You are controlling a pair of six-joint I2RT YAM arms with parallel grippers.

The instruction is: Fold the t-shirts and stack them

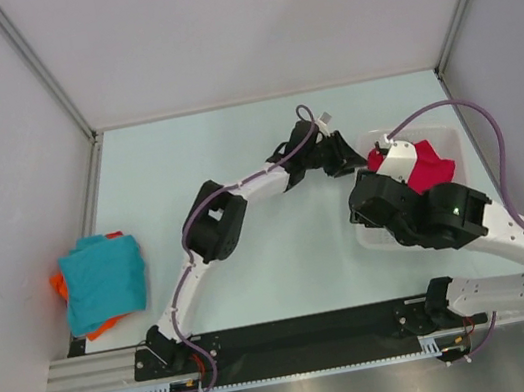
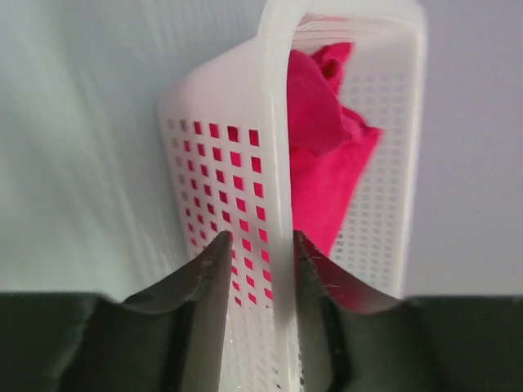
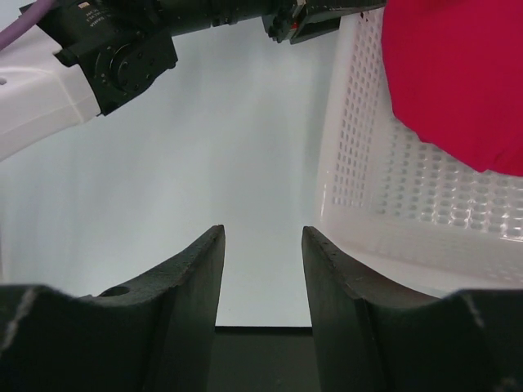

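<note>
A crimson-pink t-shirt [image 1: 431, 166] lies bunched inside the white mesh basket [image 1: 445, 129] at the right of the table. A folded teal t-shirt [image 1: 104, 278] rests on an orange one [image 1: 59, 286] at the far left. My left gripper [image 1: 344, 156] sits at the basket's left edge. In the left wrist view its jaws [image 2: 260, 237] are open and straddle the basket rim [image 2: 276, 163], with the crimson shirt [image 2: 323, 163] behind the wall. My right gripper [image 3: 261, 233] is open and empty over bare table, just left of the basket [image 3: 359, 147] and shirt [image 3: 458, 73].
The right arm [image 1: 433, 215] reaches over the near half of the basket. The left arm [image 1: 216, 222] stretches diagonally across the middle of the table. Grey walls close in the table on the left, back and right.
</note>
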